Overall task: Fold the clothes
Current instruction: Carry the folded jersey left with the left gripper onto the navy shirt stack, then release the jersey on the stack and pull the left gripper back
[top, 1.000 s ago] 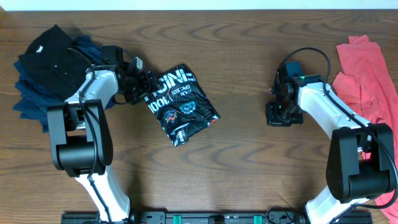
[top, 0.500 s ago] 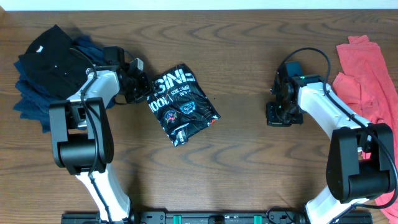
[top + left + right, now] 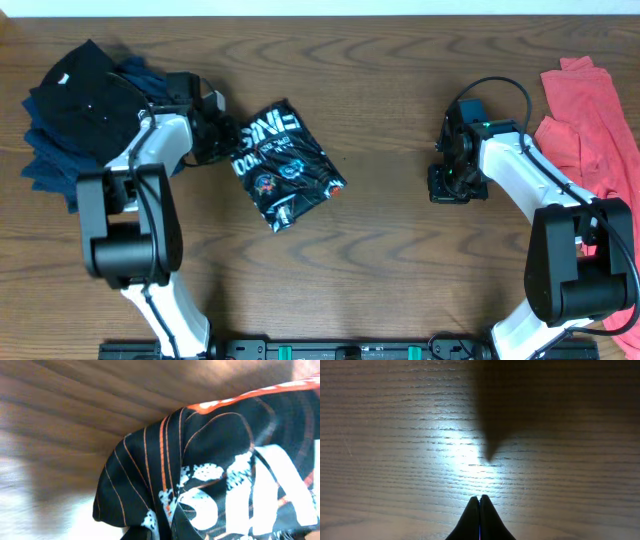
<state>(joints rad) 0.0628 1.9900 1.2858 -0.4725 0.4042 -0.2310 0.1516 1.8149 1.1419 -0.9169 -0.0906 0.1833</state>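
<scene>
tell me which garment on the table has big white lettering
The jersey, folded small left of centre, at the left gripper. The dark pile at the far left and the red shirt at the right show no lettering.

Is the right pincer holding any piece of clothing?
No, in the right wrist view the right pincer is shut with nothing between its fingers, above the wooden table.

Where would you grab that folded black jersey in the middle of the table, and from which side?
Its upper-left edge, from the left: the jersey lies as a flat folded bundle, and that stacked edge faces the left tool, which is shut on it there. The right tool, also shut, sits far off.
</scene>
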